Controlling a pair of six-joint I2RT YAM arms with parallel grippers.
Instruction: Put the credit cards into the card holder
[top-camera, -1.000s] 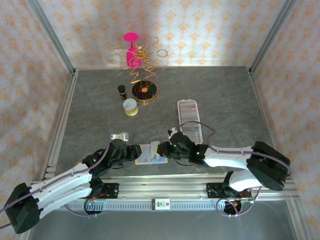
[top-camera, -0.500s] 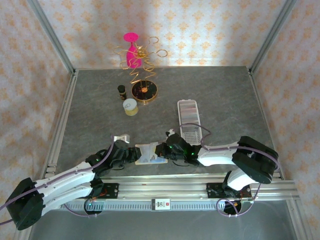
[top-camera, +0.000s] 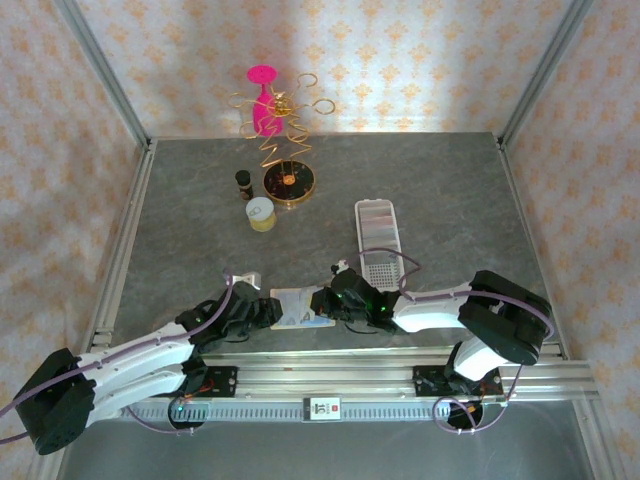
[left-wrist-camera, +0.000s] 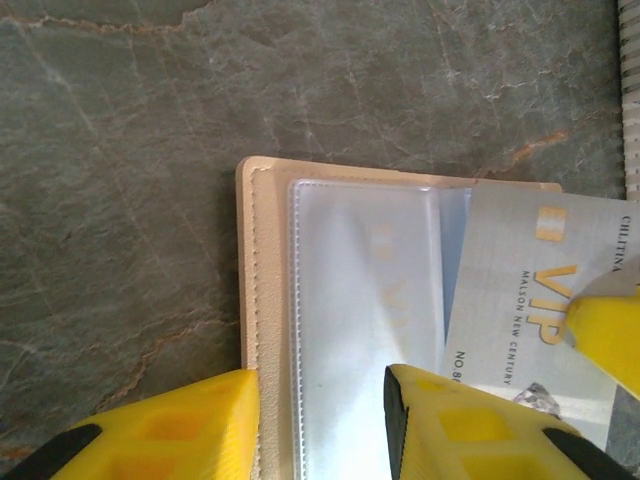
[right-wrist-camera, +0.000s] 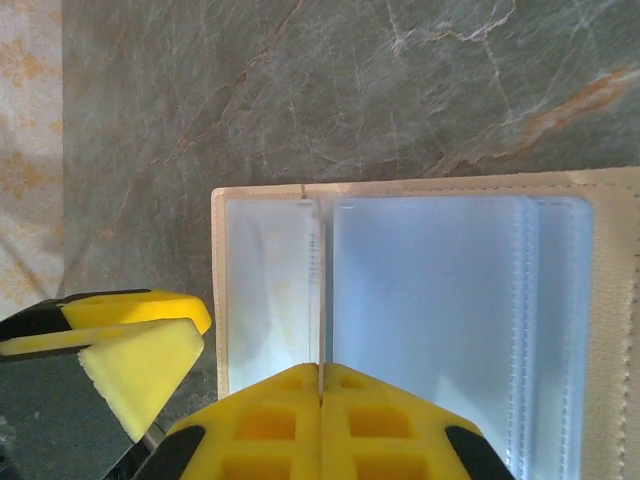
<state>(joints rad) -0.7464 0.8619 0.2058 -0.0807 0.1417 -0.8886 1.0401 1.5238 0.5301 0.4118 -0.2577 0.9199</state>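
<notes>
Right gripper (right-wrist-camera: 320, 375): jaws together, pinching the card (left-wrist-camera: 520, 280) by one edge. The card sits skewed over the open beige wallet (left-wrist-camera: 340, 280). Left gripper (left-wrist-camera: 318, 388): jaws apart, straddling the wallet's stitched edge, just beside the card. White tray (top-camera: 377, 215) lies beyond the right gripper, apart from it.

We're seeing a pink goblet (top-camera: 263, 110) standing beside a gold wire rack (top-camera: 285, 105) on the far surface (top-camera: 450, 180), dark bottle (top-camera: 242, 181) and cream tub (top-camera: 260, 213) sitting nearby.
</notes>
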